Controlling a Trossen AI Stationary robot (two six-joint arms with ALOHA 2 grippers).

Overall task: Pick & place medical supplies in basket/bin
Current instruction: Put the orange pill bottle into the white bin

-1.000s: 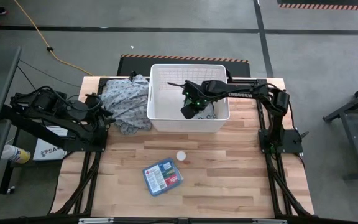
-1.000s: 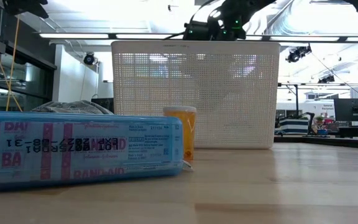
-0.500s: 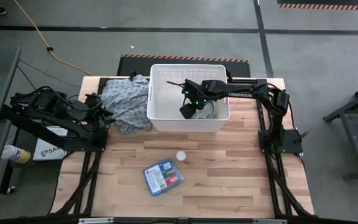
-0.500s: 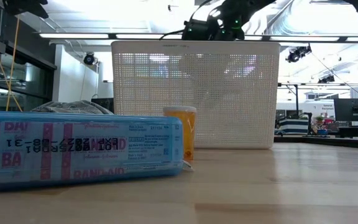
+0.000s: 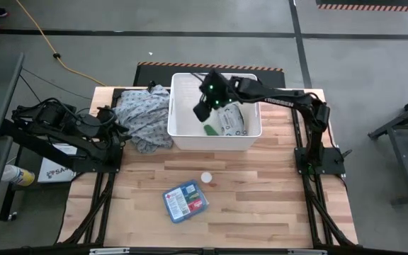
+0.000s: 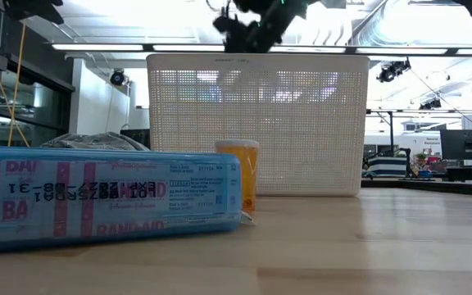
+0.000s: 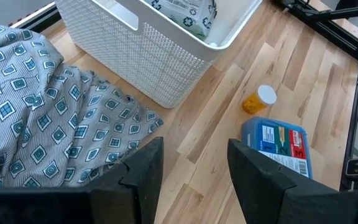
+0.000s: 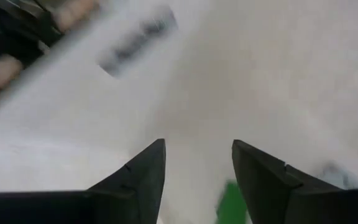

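Right gripper [image 5: 201, 110] hangs above the white slatted basket [image 5: 180, 136], fingers parted and empty; inside the basket lie a grey-white packet [image 5: 231, 120] and a small green item [image 5: 210, 129]; on the table in front rest the blue first-aid box [image 5: 185, 200] and an orange vial [image 7: 257, 99]; left gripper [image 7: 188, 163] waits over the patterned cloth [image 5: 142, 117], fingers apart, empty.
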